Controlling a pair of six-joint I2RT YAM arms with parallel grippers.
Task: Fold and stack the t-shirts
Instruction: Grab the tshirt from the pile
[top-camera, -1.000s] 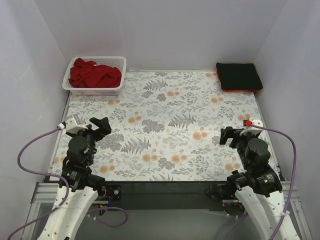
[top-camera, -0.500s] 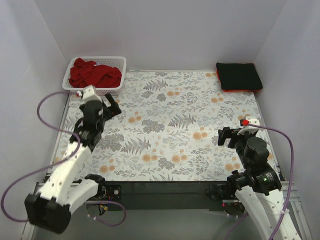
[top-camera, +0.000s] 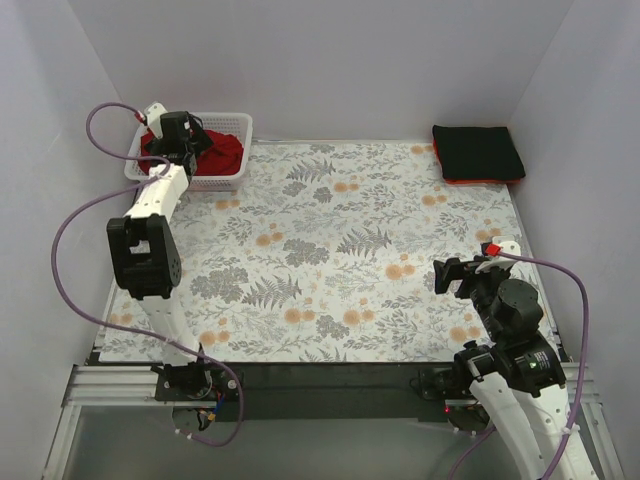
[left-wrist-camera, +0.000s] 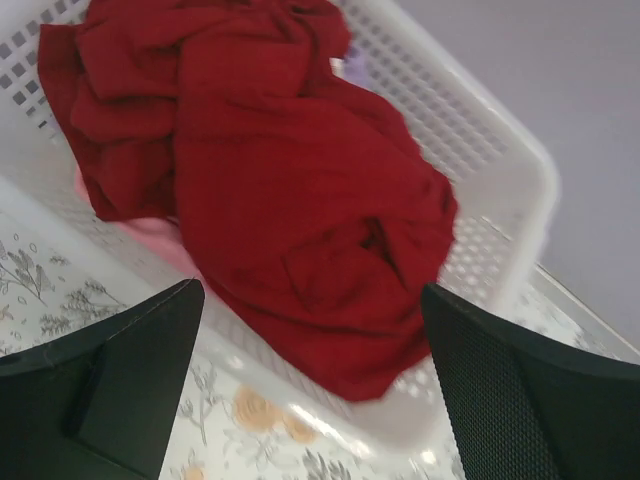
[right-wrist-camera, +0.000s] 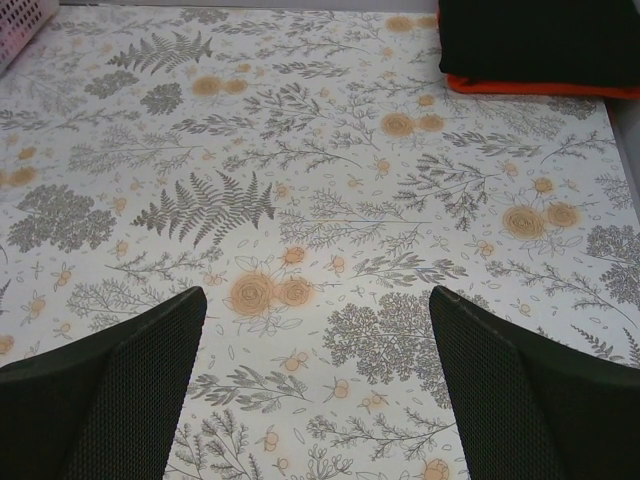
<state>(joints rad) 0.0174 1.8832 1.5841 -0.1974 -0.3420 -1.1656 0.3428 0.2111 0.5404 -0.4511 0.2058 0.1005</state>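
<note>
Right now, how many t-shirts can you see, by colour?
Deep red t-shirt, in the basket: 1
Pink t-shirt, showing under the red: 1
Lavender t-shirt, a sliver behind the red: 1
Black t-shirt, folded, far right: 1
Orange-red t-shirt, under the black: 1
Total: 5 in view; the basket may hide more.

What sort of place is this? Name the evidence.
Probably a lab robot cell: bare white walls box in a cloth-covered table, the left arm and right arm are mounted at its near edge, and a red t-shirt lies in a basket.
</note>
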